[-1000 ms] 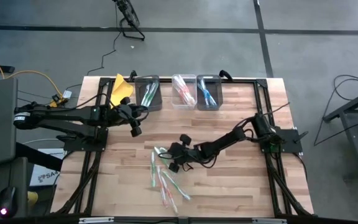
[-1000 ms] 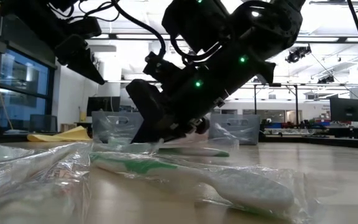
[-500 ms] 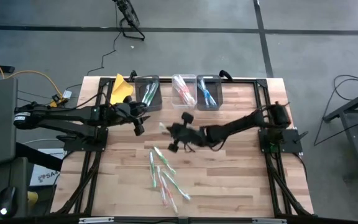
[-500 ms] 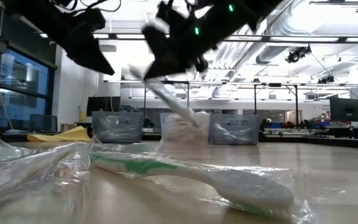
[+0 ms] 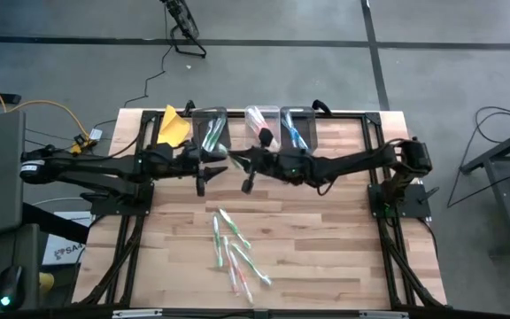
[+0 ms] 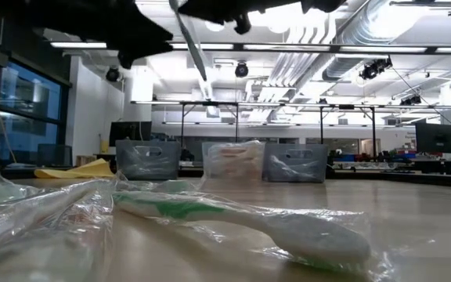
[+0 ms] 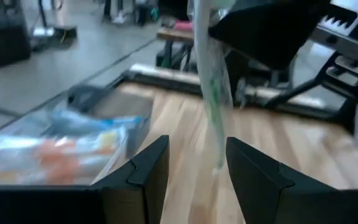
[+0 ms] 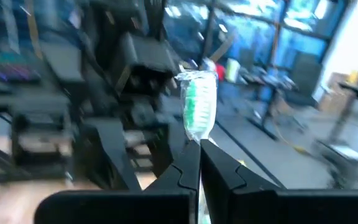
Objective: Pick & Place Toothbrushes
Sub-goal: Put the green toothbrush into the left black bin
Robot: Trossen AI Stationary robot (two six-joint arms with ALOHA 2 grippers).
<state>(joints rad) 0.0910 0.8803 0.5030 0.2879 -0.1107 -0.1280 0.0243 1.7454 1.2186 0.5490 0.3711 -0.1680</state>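
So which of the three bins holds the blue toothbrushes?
The right-hand bin of the row, nearest the right arm's base. The middle bin holds pink ones, the left bin green.

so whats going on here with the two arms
The right gripper has its jaws shut on a green-and-white plastic toothbrush in a clear wrapper, lifted above the wooden table and carried toward the left gripper, whose jaws stand open close by. Three small clear rectangular bins along the far edge already hold sorted toothbrushes. A loose pile of wrapped toothbrushes lies nearer the front edge, not yet picked.
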